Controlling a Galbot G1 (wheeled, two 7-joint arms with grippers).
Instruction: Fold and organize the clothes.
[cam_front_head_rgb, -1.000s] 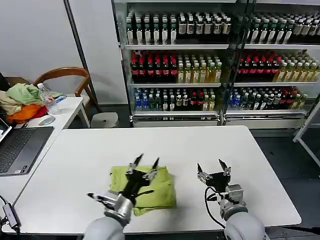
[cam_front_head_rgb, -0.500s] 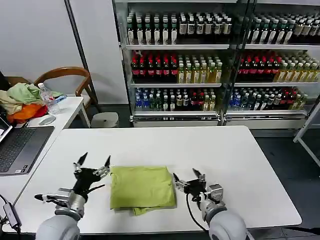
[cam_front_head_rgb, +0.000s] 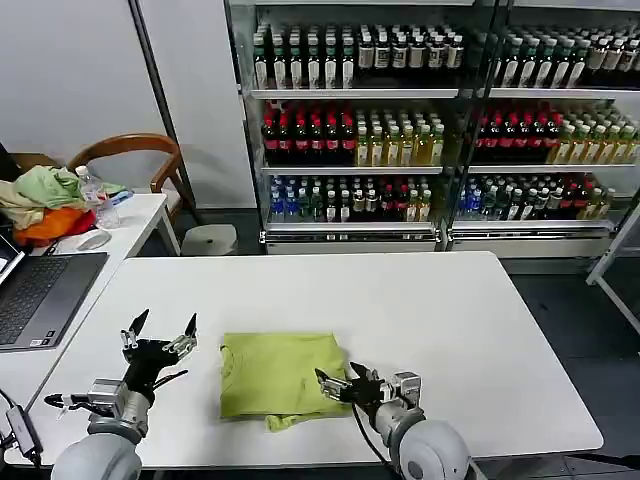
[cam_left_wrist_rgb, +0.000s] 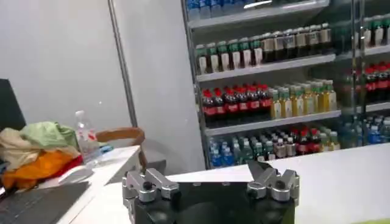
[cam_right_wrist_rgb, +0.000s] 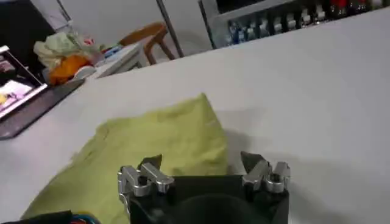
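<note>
the left gripper (cam_front_head_rgb: 160, 329) hovered well above the table at the left, fingers spread — the right gripper (cam_front_head_rgb: 341, 381) likewise gaped, angled leftward.

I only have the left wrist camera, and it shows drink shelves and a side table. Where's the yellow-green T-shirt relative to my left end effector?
Observer: The T-shirt lies folded in a rough rectangle on the white table, to the right of the left end effector, with bare table between them.
Operator: Is the left one holding anything?
Observer: No, it is open and empty.
Operator: And the right arm?
Observer: The right end effector is open at the T-shirt's right edge, near its front corner.
</note>
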